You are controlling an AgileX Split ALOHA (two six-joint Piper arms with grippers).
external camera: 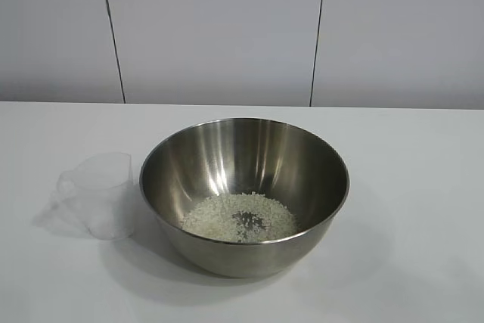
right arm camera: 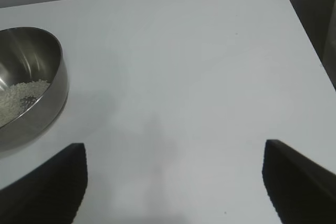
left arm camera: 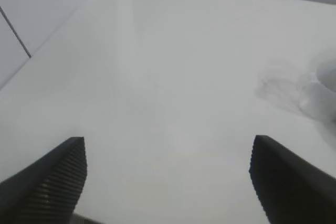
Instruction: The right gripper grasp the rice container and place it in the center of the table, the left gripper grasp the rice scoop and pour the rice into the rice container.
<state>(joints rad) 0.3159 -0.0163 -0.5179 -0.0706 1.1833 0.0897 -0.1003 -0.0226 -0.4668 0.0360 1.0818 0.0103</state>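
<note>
Right wrist view: shiny stainless-steel mixing bowl (right arm camera: 37, 87) cut by left edge, white rice grains (right arm camera: 16, 98) partly out of frame. Left wrist view: small clear plastic cup (left arm camera: 323, 95), blurred, cut by right edge. Both sets of black fingertips clipped at bottom edges.

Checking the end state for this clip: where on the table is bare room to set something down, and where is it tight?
Bare table lies right of the rice container out to the edge, and behind it to the wall. Also bare under the open right gripper and the open left gripper. Tight only where the rice scoop stands upright close against the container's left side.
</note>
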